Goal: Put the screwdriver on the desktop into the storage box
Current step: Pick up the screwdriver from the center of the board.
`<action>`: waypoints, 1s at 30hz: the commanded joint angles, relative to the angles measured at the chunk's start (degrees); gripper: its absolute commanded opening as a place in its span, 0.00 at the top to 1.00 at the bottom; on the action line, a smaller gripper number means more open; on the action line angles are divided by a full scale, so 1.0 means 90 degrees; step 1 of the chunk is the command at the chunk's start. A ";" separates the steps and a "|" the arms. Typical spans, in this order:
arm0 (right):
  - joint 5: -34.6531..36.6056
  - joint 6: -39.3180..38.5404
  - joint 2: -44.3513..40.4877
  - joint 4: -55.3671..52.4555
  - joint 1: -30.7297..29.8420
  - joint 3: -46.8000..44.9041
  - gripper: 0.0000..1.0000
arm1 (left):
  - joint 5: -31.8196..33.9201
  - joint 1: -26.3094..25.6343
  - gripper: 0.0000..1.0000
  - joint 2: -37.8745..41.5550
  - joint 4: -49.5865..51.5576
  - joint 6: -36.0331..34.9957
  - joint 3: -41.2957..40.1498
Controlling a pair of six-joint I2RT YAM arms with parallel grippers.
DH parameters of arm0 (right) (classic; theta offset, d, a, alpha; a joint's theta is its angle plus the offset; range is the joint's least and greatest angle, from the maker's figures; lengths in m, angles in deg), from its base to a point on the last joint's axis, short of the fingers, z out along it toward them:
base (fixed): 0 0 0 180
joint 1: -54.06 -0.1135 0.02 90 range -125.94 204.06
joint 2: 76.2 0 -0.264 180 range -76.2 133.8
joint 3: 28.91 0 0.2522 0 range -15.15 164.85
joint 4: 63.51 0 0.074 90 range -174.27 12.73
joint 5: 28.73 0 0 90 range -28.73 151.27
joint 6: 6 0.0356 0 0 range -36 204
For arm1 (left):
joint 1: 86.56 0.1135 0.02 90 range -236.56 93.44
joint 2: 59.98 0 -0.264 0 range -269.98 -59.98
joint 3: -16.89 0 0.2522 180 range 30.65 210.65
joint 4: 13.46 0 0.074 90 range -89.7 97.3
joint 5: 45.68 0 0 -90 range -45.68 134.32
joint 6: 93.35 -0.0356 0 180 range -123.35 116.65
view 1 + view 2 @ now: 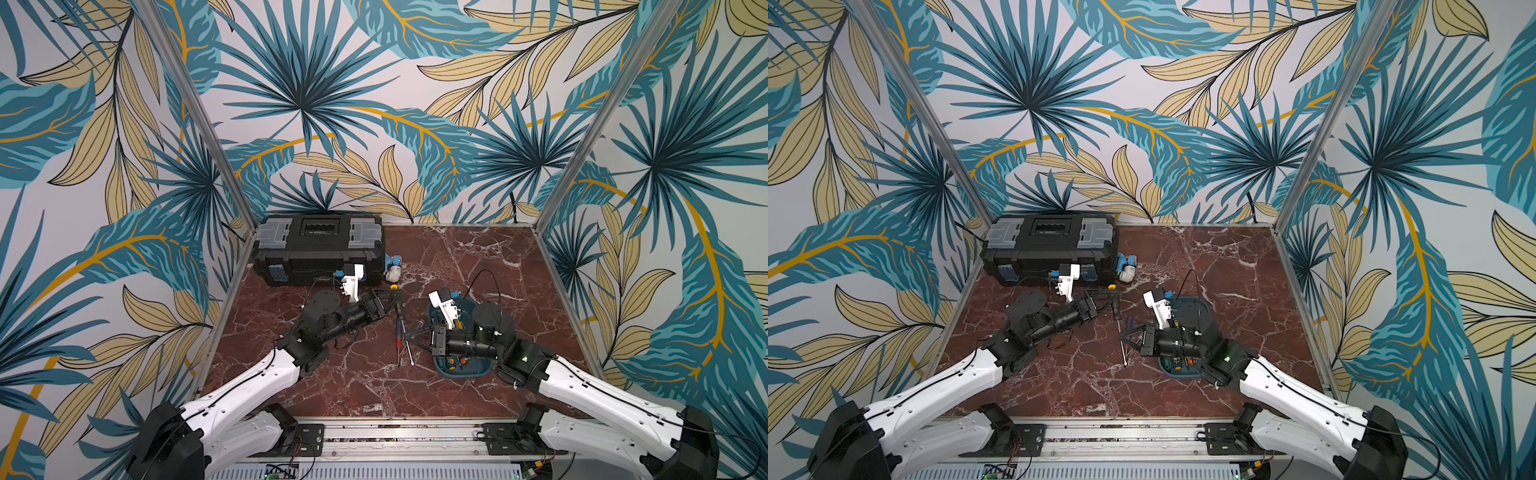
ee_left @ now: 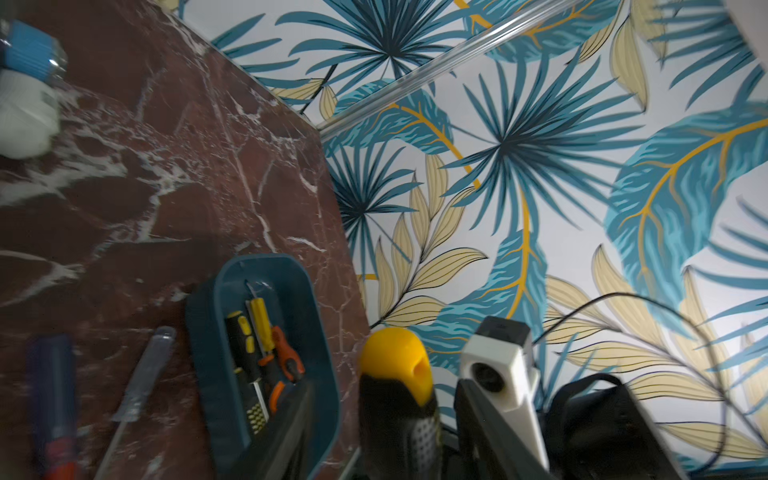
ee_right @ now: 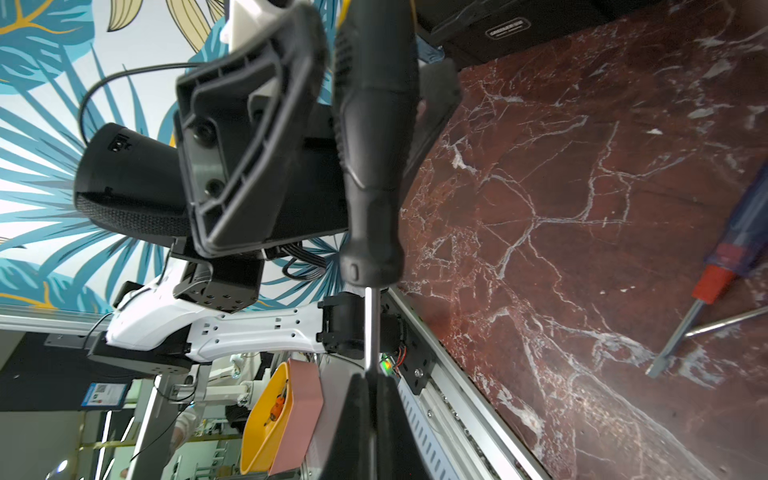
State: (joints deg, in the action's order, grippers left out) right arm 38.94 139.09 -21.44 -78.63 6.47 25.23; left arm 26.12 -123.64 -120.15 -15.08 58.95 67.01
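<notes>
Screwdriver (image 3: 374, 166) is mid-handover, right pincer (image 3: 371, 380) clenched on its shaft, left pincer (image 2: 384, 384) released around the handle; next it likely needs carrying to the storage box (image 2: 199, 332).

The right gripper (image 3: 370, 386) pinches the bare metal shaft of a black screwdriver (image 3: 374, 187). The left gripper (image 3: 376, 95) flanks its handle, jaws slightly apart. On the desktop (image 3: 582, 187) lies 1 blue and red screwdriver (image 3: 731, 253), beside another metal shaft (image 3: 727, 321).
</notes>
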 commanded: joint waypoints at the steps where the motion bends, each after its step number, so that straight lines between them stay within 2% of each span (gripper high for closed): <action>1: 0.0827 -0.0772 0.0046 -0.1651 -0.0091 0.0555 1.00 | 0.0603 -0.0070 0.33 0.0113 0.1505 -0.0964 0.0585; 3: 0.1504 -0.1206 0.0185 -0.2758 -0.0168 0.0998 1.00 | 0.1017 -0.0220 0.33 0.0015 0.2415 -0.1414 0.1015; 6: 0.2120 -0.1567 0.0379 -0.3625 -0.0249 0.1439 1.00 | 0.1336 -0.0492 0.31 -0.0173 0.2935 -0.1781 0.1377; 11: 0.2407 -0.1715 0.0657 -0.3896 -0.0437 0.1748 1.00 | 0.1175 -0.0680 0.23 -0.0454 0.2507 -0.1679 0.1420; 18: 0.2867 -0.1785 0.1033 -0.3921 -0.0914 0.1992 1.00 | 0.0698 -0.0724 0.23 -0.1069 0.2301 -0.1564 0.1704; 23: 0.2921 -0.1774 0.1185 -0.3857 -0.1059 0.2083 1.00 | 0.0517 -0.0724 0.32 -0.1297 0.2229 -0.1409 0.1722; 30: 0.2978 -0.1747 0.1464 -0.3839 -0.1196 0.2188 1.00 | 0.0460 -0.0714 0.59 -0.1404 0.2237 -0.1232 0.1763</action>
State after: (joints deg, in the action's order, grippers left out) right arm 64.50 124.01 -8.93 -113.19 -3.76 43.81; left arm 31.17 -130.02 -132.98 5.77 47.35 79.67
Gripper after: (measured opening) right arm 0.054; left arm 0.436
